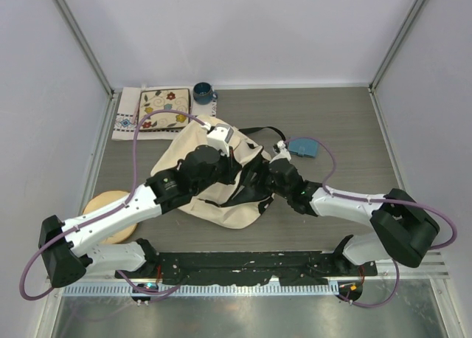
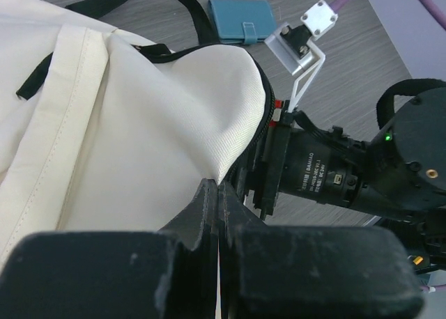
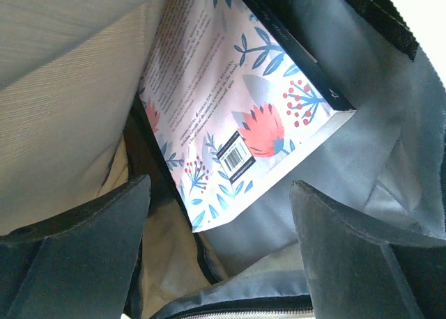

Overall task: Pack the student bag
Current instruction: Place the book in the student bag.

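student bag (image 1: 173, 164): cream backpack lying mid-bench (image 1: 339, 124), between both arms
left gripper (image 2: 217, 192): jaws clamped on a fold of the bag's cream fabric
right gripper (image 3: 219, 187): jaws apart inside the bag, floral book (image 3: 237, 96) just beyond them

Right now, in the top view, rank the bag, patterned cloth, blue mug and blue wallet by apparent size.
1. bag
2. patterned cloth
3. blue wallet
4. blue mug

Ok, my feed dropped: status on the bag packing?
Left gripper shut on student bag edge. Right gripper open inside it, over the book. Nothing in the way.
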`<state>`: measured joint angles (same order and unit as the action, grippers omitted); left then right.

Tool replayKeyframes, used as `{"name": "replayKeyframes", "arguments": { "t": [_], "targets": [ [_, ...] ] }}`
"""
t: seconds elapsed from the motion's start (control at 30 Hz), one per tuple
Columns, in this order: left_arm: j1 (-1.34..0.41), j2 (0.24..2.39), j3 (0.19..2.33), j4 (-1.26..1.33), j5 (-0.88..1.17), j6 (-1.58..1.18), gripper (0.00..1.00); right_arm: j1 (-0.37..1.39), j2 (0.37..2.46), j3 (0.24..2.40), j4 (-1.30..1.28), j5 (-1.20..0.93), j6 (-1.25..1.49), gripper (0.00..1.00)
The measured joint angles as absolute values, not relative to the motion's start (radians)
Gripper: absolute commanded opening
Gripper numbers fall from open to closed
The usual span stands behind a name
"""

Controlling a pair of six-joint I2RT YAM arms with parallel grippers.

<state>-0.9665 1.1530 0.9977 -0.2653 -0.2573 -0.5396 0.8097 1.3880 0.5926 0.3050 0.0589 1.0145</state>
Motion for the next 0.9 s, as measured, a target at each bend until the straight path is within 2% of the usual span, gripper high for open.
{"name": "replayKeyframes", "arguments": {
  "t": [0.3, 0.43, 0.47, 0.57, 0.63, 0.73, 0.9],
  "targets": [
    [-0.966, 1.153, 0.988, -0.257, -0.249, -0.543, 0.0, 0.81, 1.394, 0.593, 0.291, 0.026, 1.003, 0.81],
    [-0.966, 1.153, 0.984, -0.253, -0.249, -0.543, 0.0, 0.81, 1.441, 0.593, 0.326, -0.014, 1.019, 0.68],
    [-0.966, 1.153, 0.984, -0.253, -0.249, -0.543, 0.0, 0.81, 1.456, 0.593, 0.348, -0.03, 1.024, 0.61],
    [-0.966, 1.153, 0.984, -0.252, -0.247, -0.543, 0.0, 0.81, 1.49, 0.601, 0.381, -0.06, 1.027, 0.47],
    [-0.966, 1.153, 0.984, -0.251, -0.246, -0.543, 0.0, 0.81, 1.52, 0.623, 0.385, -0.073, 1.027, 0.41],
    [-0.966, 1.153, 0.984, -0.251, -0.243, -0.543, 0.0, 0.81, 1.567, 0.68, 0.393, -0.081, 1.026, 0.41],
    [-0.966, 1.153, 0.984, -0.249, -0.238, -0.543, 0.0, 0.81, 1.655, 0.794, 0.42, -0.084, 1.023, 0.47]
  ]
}}
